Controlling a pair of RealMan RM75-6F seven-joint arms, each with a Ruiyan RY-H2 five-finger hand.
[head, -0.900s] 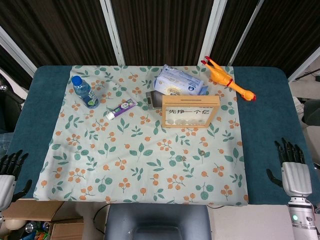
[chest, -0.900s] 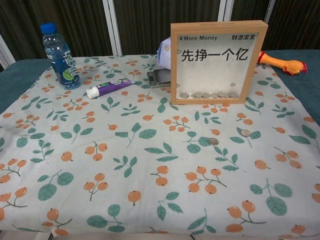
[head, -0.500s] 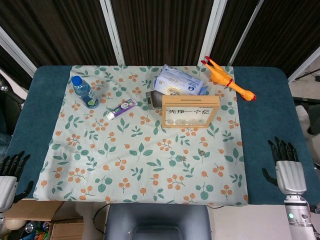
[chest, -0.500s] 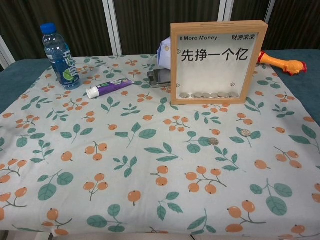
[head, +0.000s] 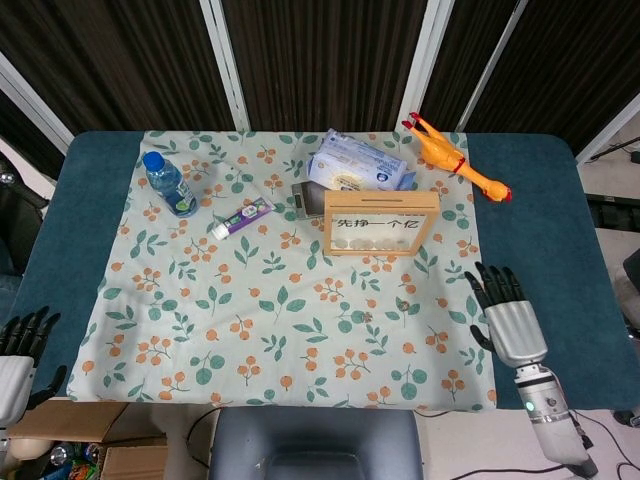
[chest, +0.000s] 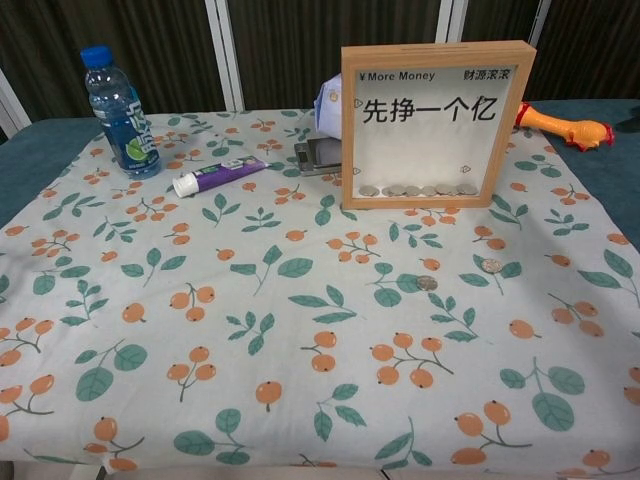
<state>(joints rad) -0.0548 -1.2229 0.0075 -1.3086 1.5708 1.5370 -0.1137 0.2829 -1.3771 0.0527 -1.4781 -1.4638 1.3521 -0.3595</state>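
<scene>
The right hand (head: 508, 322), fingers spread and empty, hovers near two small flat silvery coins (chest: 490, 265) (thin, slippery; pinch by edges).

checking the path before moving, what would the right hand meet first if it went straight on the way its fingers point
Probably the orange rubber chicken further along; just ahead of the right hand is open cloth. Height above the cloth is unclear.
</scene>
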